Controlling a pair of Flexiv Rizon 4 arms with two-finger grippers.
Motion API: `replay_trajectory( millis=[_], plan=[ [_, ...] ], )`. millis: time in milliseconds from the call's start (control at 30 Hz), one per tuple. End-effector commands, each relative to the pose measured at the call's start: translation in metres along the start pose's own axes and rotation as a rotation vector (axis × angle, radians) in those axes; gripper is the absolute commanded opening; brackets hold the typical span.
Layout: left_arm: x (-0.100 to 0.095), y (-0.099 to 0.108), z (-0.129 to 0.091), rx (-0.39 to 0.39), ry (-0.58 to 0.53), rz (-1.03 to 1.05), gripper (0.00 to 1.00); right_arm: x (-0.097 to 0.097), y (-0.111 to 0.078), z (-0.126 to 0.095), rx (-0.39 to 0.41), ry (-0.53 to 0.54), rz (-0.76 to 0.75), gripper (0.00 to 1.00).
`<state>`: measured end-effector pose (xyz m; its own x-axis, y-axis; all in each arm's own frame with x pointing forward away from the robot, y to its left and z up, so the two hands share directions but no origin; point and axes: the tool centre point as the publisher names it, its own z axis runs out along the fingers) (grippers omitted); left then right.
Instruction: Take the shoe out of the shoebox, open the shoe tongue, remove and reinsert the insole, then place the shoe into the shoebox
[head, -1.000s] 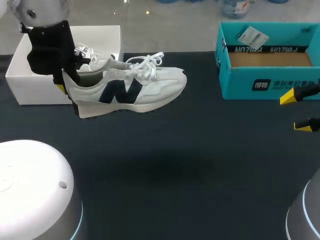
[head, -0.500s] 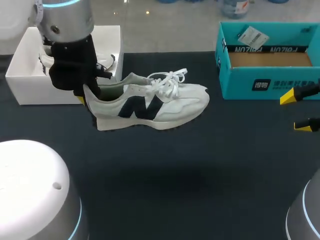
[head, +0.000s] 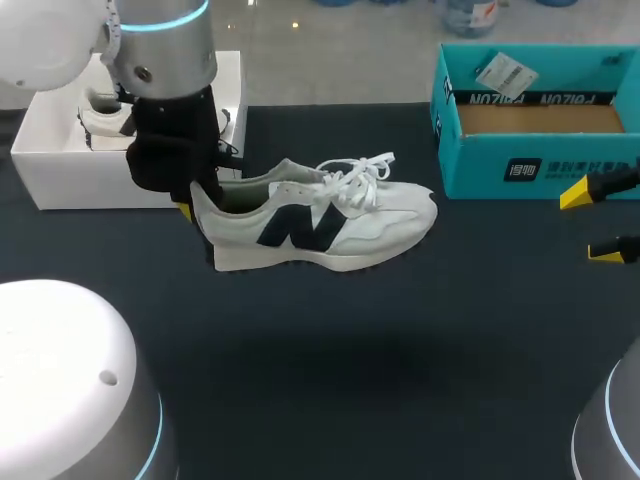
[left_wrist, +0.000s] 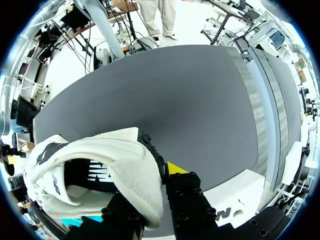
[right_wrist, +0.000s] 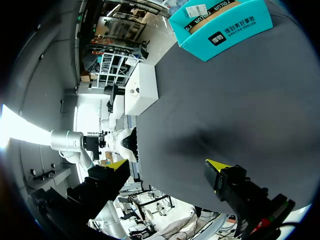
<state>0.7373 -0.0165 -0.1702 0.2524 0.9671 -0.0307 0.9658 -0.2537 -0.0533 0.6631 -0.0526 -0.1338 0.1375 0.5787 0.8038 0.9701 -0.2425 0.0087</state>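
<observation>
A white shoe (head: 320, 222) with a navy letter on its side hangs level above the dark table, toe toward the right. My left gripper (head: 198, 213) is shut on its heel collar. In the left wrist view the heel of the shoe (left_wrist: 100, 165) sits between the fingers of my left gripper (left_wrist: 152, 186), and one yellow tip (left_wrist: 175, 167) shows beside the collar. The white shoebox (head: 60, 165) stands at the back left behind the arm, with a second shoe (head: 100, 115) inside. My right gripper (head: 595, 222) stands open and empty at the right edge.
A teal cardboard box (head: 540, 120) stands open at the back right, also in the right wrist view (right_wrist: 225, 25) far ahead of my right gripper (right_wrist: 167, 165). The dark table (head: 380, 360) spreads below the shoe.
My left arm has carried the shoe rightward and a little toward the front, away from the white shoebox. The right arm has kept still.
</observation>
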Motion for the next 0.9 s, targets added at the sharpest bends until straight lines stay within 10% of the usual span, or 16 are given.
replay_trajectory(
  millis=[33, 400, 900],
  plan=[
    [-0.001, 0.002, -0.002, 0.003, 0.001, 0.0, 0.0, 0.0, -0.002, 0.0, -0.003, -0.002, 0.001, 1.0],
    [-0.001, 0.002, -0.002, 0.003, 0.001, 0.0, 0.0, 0.0, -0.002, 0.0, -0.003, -0.002, 0.001, 1.0],
    [-0.01, 0.02, 0.072, -0.046, 0.01, 0.004, 0.0, 0.0, -0.002, 0.0, -0.003, -0.002, 0.001, 1.0]
  ],
)
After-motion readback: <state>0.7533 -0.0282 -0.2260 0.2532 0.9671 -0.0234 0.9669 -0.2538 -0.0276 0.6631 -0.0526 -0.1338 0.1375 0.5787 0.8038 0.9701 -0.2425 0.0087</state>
